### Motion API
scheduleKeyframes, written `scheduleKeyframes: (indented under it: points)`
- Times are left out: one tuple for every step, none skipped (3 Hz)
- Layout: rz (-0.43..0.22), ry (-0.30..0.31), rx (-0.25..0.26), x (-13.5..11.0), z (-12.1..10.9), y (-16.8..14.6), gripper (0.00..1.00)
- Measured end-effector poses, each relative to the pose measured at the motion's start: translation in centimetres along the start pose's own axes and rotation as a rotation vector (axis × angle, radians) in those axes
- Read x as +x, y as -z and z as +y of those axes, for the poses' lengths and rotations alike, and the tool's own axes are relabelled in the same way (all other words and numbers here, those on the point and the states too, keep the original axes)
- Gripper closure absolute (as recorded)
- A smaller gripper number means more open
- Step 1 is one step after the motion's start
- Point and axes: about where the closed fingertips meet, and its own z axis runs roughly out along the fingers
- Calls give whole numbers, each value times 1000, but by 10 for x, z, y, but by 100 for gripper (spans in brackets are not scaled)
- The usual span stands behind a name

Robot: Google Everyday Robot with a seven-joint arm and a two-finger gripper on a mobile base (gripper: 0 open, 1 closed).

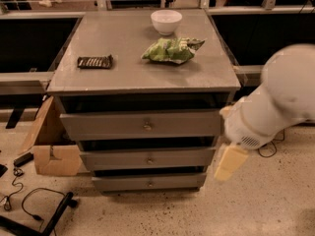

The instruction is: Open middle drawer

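A grey cabinet point(142, 77) holds three drawers, each with a small brass knob. The middle drawer point(113, 160) is shut, its knob point(149, 160) at the centre, between the taller top drawer point(108, 125) and the slim bottom drawer point(123, 183). My white arm point(280, 97) comes in from the right. My cream-coloured gripper point(228, 163) hangs at the cabinet's right edge, level with the middle drawer, to the right of the knob and touching nothing.
On the cabinet top are a white bowl point(166, 21), a green chip bag point(172, 49) and a dark snack bar point(95, 61). An open cardboard box point(51, 149) stands at the cabinet's left. Cables point(29, 205) and a black bar point(54, 215) lie on the floor.
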Motion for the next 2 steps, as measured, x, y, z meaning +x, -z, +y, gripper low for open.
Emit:
scheduleKeyframes:
  points:
    - [69, 6, -7, 11, 8, -94, 0]
    - [120, -2, 79, 21, -16, -161, 0]
